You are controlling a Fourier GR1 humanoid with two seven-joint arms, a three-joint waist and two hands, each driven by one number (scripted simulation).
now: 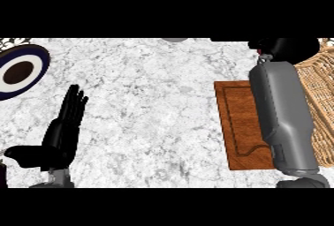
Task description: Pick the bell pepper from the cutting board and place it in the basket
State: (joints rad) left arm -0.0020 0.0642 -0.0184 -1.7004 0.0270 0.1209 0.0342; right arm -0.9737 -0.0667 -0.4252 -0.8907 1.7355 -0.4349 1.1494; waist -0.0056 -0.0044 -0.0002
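The wooden cutting board [238, 128] lies right of centre, and no pepper shows on its visible part. My right forearm stretches over the board's right side. At the top right my right hand [284, 47] is curled, next to the wicker basket's [320, 92] left rim. A small red sliver, the bell pepper [260, 53], peeks out at the hand's lower left edge; the rest of it is hidden by the hand. At the lower left my left hand [64, 126] rests open, fingers straight and pointing up, holding nothing.
A round plate [31, 57] with a dark blue rim and a brown centre sits at the far left. A grey round object [175, 39] is cut off at the top edge. White marble counter [150, 110] spreads between plate and board.
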